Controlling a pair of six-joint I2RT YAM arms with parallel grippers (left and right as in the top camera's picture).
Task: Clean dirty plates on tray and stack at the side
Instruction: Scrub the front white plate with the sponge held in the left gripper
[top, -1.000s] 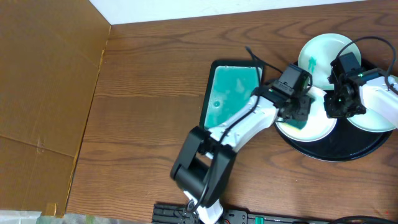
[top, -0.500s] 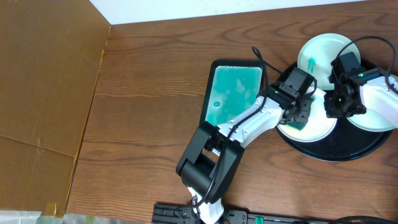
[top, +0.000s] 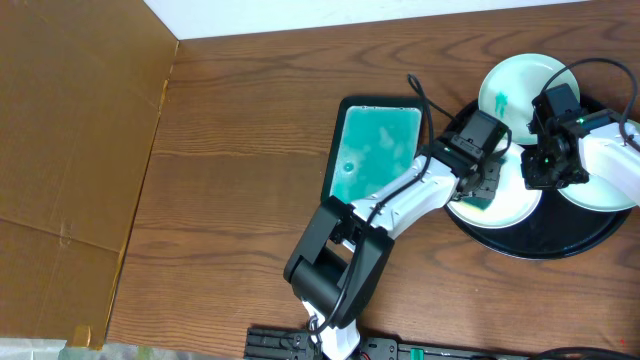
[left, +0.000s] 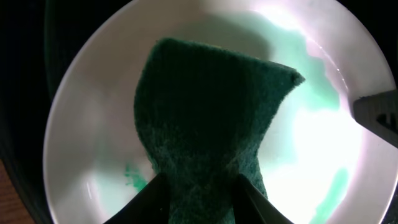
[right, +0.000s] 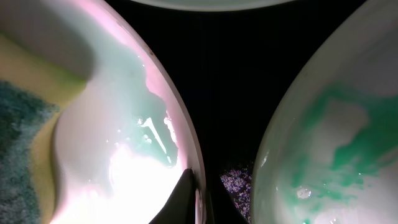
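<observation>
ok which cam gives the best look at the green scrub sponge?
Left wrist: the sponge sits mid-frame, pinched in the left gripper over a plate. Overhead shows only a green sliver of it under the gripper. Right wrist catches just a yellow-and-green edge at frame left.

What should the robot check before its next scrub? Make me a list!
1. Sponge gripped by the left gripper: ok, jaws shut on it.
2. Sponge touching the middle plate: ok, it lies inside it.
3. Right gripper steadying that plate: ok, jaws look pinched on its rim.
4. Middle plate clean: not ok, teal smears show.
5. Right plate and back plate clean: not ok, both smeared teal.
6. All three plates on the tray: ok.
</observation>
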